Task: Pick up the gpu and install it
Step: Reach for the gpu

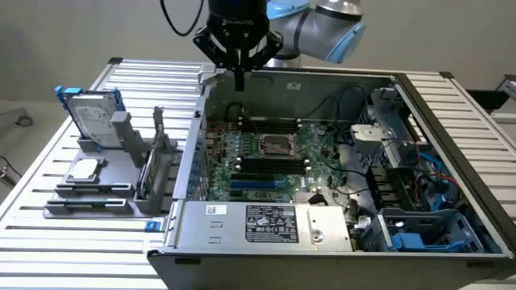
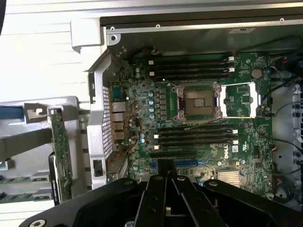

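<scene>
The gpu (image 1: 147, 169) stands on edge in a grey holder (image 1: 121, 199) on the table, at the exterior view's left of the open computer case (image 1: 266, 254). It is a thin green board with a silver bracket. The wrist view catches the gpu (image 2: 60, 151) edge-on beside the case wall. My gripper (image 1: 238, 83) hangs above the back left corner of the case, pointing down, shut with nothing in it. From the wrist, the gripper (image 2: 166, 171) shows its dark fingers pressed together over the motherboard (image 2: 199, 109).
A silver hard drive in a blue frame (image 1: 91, 115) stands upright in the same holder, and a small square silver processor lies flat there. Inside the case are the motherboard (image 1: 266, 157), cables and a drive cage (image 1: 387, 139). The power supply (image 1: 274, 223) sits at the front.
</scene>
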Motion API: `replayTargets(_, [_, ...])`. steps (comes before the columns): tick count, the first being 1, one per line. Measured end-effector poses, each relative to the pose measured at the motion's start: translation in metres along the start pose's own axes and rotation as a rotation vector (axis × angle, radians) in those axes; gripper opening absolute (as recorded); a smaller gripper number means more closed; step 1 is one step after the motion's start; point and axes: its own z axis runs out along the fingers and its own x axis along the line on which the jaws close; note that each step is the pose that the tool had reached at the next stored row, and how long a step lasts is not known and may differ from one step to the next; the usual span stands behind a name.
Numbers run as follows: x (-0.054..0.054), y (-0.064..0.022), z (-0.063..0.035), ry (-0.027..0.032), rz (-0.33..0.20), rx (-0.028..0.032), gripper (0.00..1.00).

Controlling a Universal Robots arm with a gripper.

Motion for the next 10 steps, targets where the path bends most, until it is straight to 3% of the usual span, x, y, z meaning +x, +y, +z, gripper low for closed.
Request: replayTargets(10, [0.0, 0.0, 0.0, 0.0, 0.0, 0.0, 0.11])
